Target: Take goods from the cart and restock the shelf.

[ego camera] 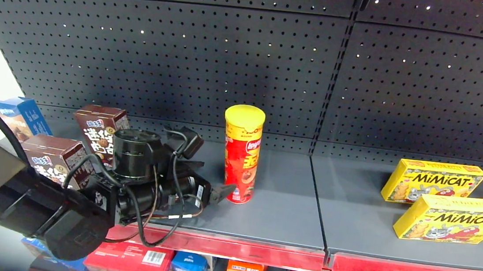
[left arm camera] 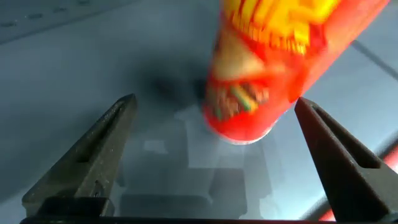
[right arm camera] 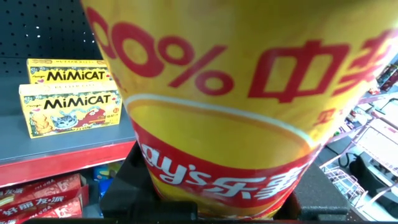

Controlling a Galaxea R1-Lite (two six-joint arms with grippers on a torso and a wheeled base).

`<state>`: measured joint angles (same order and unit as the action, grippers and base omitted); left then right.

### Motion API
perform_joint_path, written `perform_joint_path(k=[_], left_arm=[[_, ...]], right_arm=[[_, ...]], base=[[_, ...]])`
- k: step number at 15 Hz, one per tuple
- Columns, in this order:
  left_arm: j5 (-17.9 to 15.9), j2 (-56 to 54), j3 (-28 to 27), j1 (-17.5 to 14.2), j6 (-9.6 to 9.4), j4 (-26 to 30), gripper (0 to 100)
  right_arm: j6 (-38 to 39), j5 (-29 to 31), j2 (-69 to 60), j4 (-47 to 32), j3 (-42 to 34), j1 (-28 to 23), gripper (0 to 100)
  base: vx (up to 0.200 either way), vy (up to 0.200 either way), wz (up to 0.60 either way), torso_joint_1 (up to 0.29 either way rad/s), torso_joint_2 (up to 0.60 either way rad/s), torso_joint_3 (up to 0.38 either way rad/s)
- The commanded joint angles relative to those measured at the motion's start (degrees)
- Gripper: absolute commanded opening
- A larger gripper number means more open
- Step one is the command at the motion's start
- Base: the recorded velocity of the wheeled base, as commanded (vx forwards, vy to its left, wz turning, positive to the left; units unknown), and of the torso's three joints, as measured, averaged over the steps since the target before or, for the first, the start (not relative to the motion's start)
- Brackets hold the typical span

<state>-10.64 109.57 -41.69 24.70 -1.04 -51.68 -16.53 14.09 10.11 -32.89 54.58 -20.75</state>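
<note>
Right gripper [right arm camera: 217, 202] is pinching a yellow can [right arm camera: 236, 93] right up against its camera, while left gripper [left arm camera: 216, 106], fingers spread wide, is hovering low over the shelf [ego camera: 279, 205], with a red can [ego camera: 242, 153] standing upright just ahead of its tips.

Left arm [ego camera: 83, 209] is black and light grey, with a chunky round black housing [ego camera: 133, 149] on the wrist. Thin black cables [ego camera: 140, 232] loop out at 6 o'clock, little white sticker [ego camera: 199, 190] at 4. Left gripper [left arm camera: 216, 102] has two dull grey wedge fingers [left arm camera: 93, 162].
</note>
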Motion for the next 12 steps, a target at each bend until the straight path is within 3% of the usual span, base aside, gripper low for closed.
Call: perform_joint_path(k=[1, 7, 12], left_arm=[[0.0, 0.0, -0.1, -1.7, -0.02, 0.0, 100], [0.2, 0.5, -3.0, -7.8, -0.11, 0.2, 100], [0.3, 5.5, -9.5, -8.7, -0.02, 0.2, 100]], right_arm=[[0.0, 0.0, 0.0, -0.1, -0.1, 0.1, 0], [0.0, 0.0, -0.1, -0.1, -0.2, 0.0, 0], [-0.2, 0.0, -0.1, -0.1, -0.1, 0.1, 0]], base=[[0.0, 0.0, 0.0, 0.0, 0.0, 0.0], [0.0, 0.0, 0.0, 0.0, 0.0, 0.0], [0.0, 0.0, 0.0, 0.0, 0.0, 0.0]])
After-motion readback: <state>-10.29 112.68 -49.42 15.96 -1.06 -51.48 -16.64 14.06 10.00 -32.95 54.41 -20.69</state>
